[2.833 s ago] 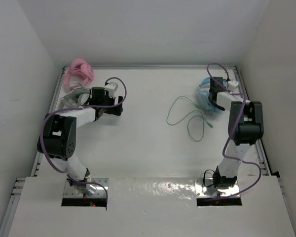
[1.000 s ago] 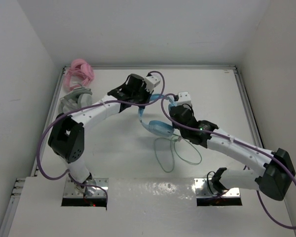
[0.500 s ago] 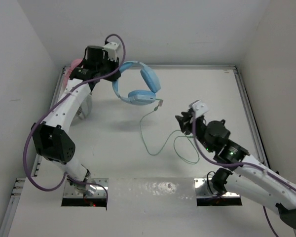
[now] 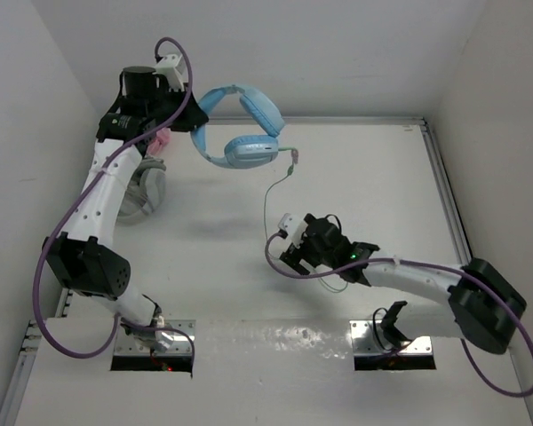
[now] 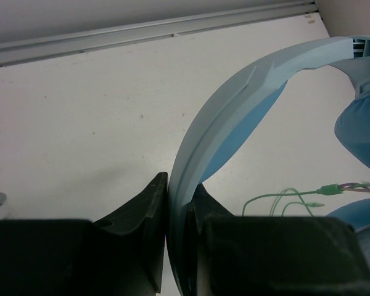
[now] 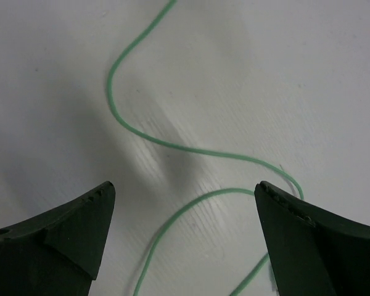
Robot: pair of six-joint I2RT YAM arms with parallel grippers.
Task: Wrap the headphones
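The light blue headphones (image 4: 242, 124) hang in the air at the back left, and my left gripper (image 4: 187, 119) is shut on their headband (image 5: 234, 105). In the left wrist view that gripper (image 5: 179, 180) pinches the band edge-on, with an ear cup (image 5: 361, 129) at the right. The pale green cable (image 4: 267, 197) drops from the lower cup to the table. My right gripper (image 4: 286, 252) hovers low over the cable's loops on the table. Its wrist view shows the gripper (image 6: 185, 188) open wide, a cable loop (image 6: 191, 206) lying between the fingers and touching neither.
Pink headphones (image 4: 163, 139) and grey-white headphones (image 4: 142, 191) lie at the back left, partly behind my left arm. White walls and a metal rail (image 5: 142, 34) bound the table.
My left arm has lifted the headphones higher and a little left. My right arm has swung left and down over the cable on the table, and its jaws now stand wide.
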